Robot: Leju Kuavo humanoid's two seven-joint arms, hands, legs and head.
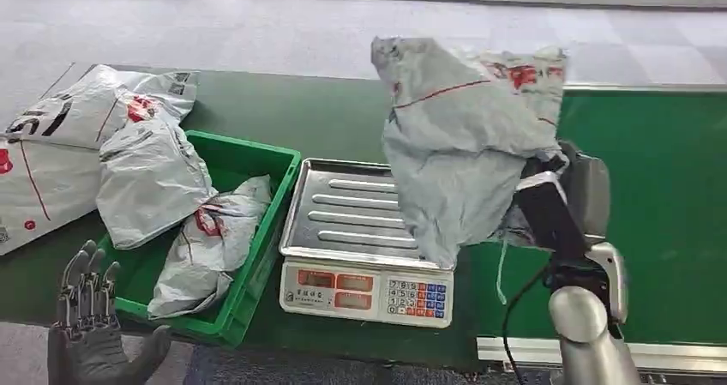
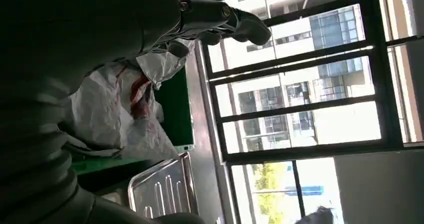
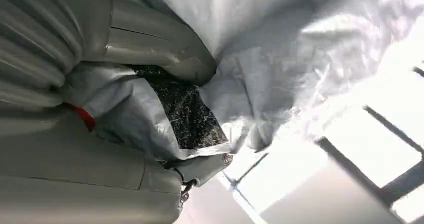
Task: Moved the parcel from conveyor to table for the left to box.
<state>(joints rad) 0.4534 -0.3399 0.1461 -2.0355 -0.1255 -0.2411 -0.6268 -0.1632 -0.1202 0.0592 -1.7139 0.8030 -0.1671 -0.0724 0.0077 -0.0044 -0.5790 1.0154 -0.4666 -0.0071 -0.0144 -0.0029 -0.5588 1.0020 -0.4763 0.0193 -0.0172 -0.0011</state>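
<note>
Grey plastic mailers (image 1: 64, 141) lie piled at the far left of the dark green bench (image 1: 283, 111), one of them drooping over the rim of the green box (image 1: 257, 248). Below them, at the bottom left corner of the head view, the left hand (image 1: 90, 325) hangs just off the bench edge — dark fingers (image 1: 81, 286) straight, slightly apart, holding nothing; the left wrist view shows the same fingers (image 2: 235, 22) extended against bright windows (image 2: 310, 84). Inside the box rest more grey bags (image 1: 210, 239) with red markings. Just beside the box on its right stands a weighing scale (image 1: 369, 295) with a ribbed steel tray (image 1: 343, 205) and a keypad front.

Over the tray's right side hangs the parcel (image 1: 459, 136), a crumpled grey bag with red print, lifted clear of the conveyor belt (image 1: 669, 196) — its lower corner dangles just above the tray. The right hand (image 1: 549, 205) grips it from the right and behind, the bag folding over the hand. In the right wrist view the grey thumb (image 3: 165, 49) presses into the creased plastic (image 3: 280, 49), and bunched bag material fills the hollow of the hand.
</note>
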